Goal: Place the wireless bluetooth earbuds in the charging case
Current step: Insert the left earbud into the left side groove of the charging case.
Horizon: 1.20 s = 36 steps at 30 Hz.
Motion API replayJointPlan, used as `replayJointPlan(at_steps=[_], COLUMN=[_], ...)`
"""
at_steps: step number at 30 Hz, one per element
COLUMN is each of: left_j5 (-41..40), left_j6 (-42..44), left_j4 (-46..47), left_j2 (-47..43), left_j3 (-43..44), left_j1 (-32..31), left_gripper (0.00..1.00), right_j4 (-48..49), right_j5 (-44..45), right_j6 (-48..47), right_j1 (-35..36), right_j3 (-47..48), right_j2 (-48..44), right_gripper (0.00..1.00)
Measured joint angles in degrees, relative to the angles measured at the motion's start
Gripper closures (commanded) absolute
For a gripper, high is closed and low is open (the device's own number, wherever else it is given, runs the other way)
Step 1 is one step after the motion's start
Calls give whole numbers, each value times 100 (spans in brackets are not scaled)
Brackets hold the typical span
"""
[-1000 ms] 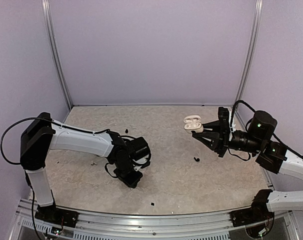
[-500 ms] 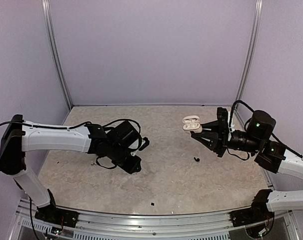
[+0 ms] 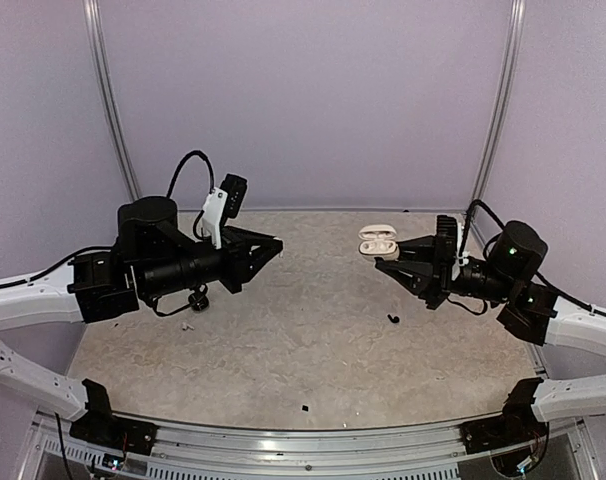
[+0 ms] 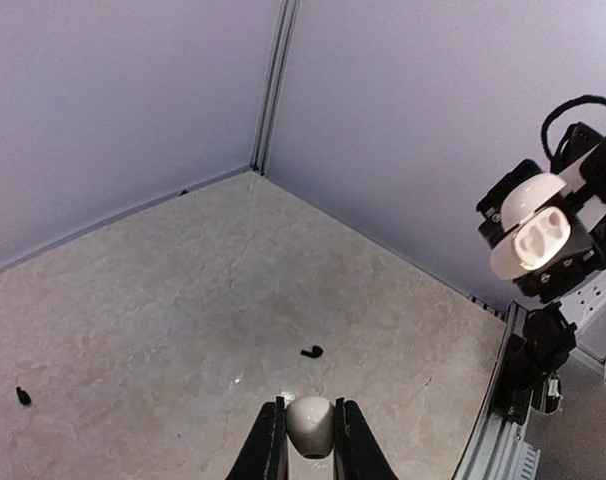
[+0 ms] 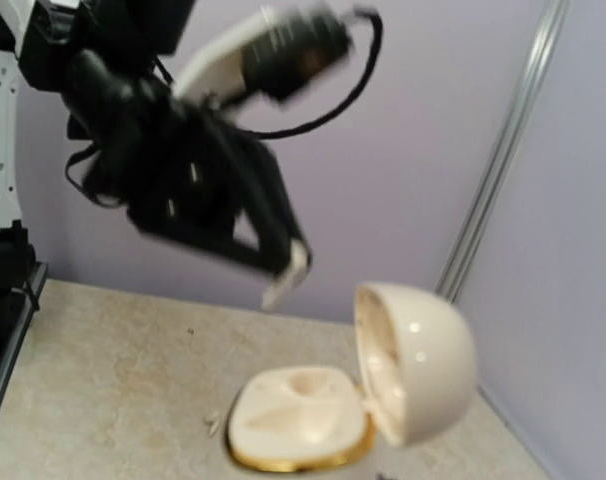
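My left gripper (image 3: 275,246) is raised above the table and points right. In the left wrist view it (image 4: 308,410) is shut on a white earbud (image 4: 309,427). My right gripper (image 3: 390,256) holds the white charging case (image 3: 376,243) in the air with its lid open. The right wrist view shows the case's empty base (image 5: 301,416) with a gold rim, its lid (image 5: 419,360) upright, and the left fingers with the white earbud (image 5: 286,276) above and behind it, apart from it. The case also shows in the left wrist view (image 4: 531,229).
A black earbud (image 3: 392,319) lies on the table below the case; it also shows in the left wrist view (image 4: 311,351). Another small black piece (image 3: 305,408) lies near the front edge. A white fleck (image 3: 186,323) lies at the left. Walls close the back and sides.
My left arm has lifted off the table and swung up and right with the white earbud, towards the case. My right gripper has carried the case slightly left.
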Motion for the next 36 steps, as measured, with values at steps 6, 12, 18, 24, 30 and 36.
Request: replayJointPlan(at_steps=[6, 12, 18, 24, 30, 36], left_j5=[-212, -295, -345, -321, -234, -140], left_j6=[492, 734, 852, 887, 890, 885], left_j4=[1285, 2251, 2874, 3154, 3333, 3449], left_j2=[-295, -149, 286, 603, 732, 861], left_j3=[-166, -249, -219, -122, -46, -24], left_j1=[-551, -743, -820, -822, -831, -855], left_gripper=[89, 90, 90, 90, 90, 90], right_j4=[623, 1137, 1364, 1639, 1843, 1996], right_j5=[-68, 149, 463, 750, 905, 922], right_j6=[-42, 184, 461, 769, 940, 1088], right_j1=[50, 223, 496, 640, 704, 717], right_j3=[-107, -107, -105, -96, -96, -96], right_j2=[111, 400, 675, 844, 953, 1058], right_gripper=[100, 100, 100, 100, 100, 100])
